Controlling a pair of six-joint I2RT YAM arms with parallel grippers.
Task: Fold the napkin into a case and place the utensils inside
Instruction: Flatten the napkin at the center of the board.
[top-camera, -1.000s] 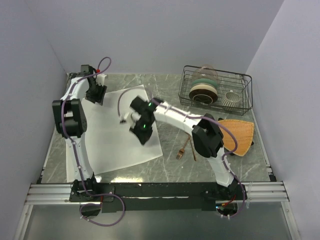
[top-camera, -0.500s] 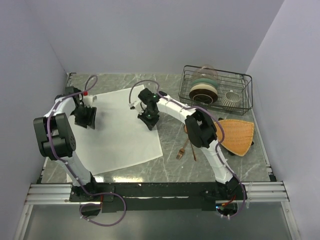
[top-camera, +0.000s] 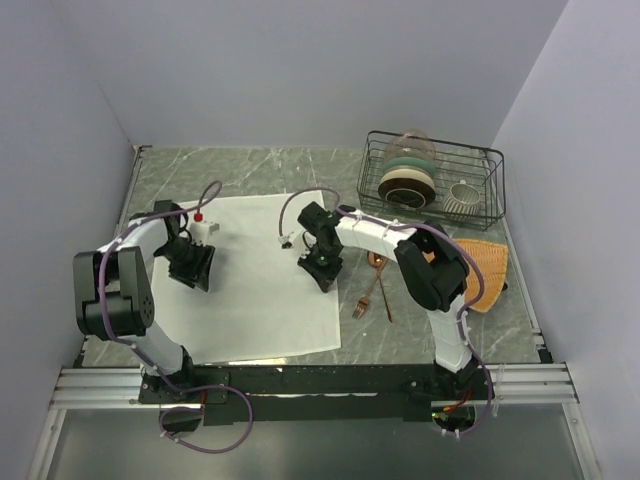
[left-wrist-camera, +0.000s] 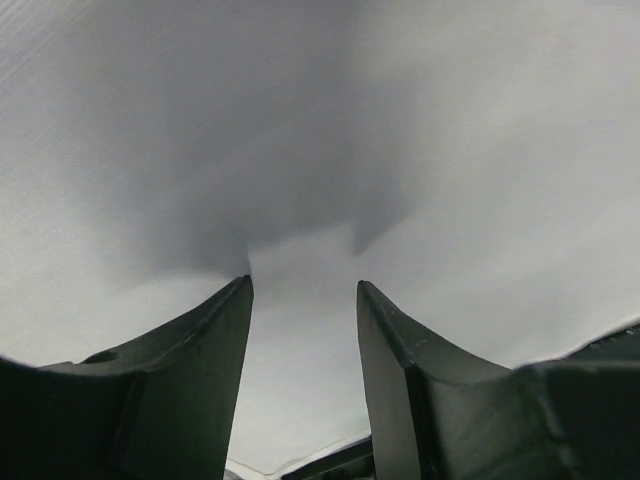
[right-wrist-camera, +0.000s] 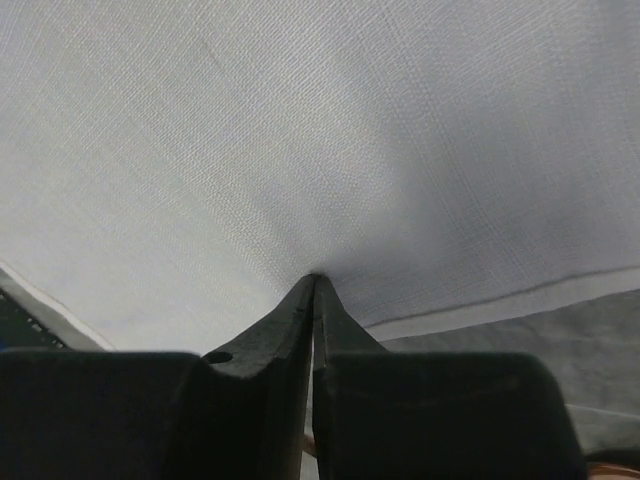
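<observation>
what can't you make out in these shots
Top view: orange mat, left part behind the right arm.
Top view: right gripper, fingertips under its own body.
Left wrist: whether left gripper touches the napkin; shadowed.
Top view: dish rack, dishes too small to count.

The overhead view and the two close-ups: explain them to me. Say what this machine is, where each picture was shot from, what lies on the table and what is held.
This is a robot: two arms bolted at the table's near edge, each ending in a two-finger gripper. The wide picture comes from a camera above and behind them; each close-up comes from a camera on one wrist. On the marble table lie a cream napkin, a copper fork and spoon, an orange mat and a wire rack of dishes. The right gripper is shut, pressing on the napkin; the left gripper stands open over it.
</observation>
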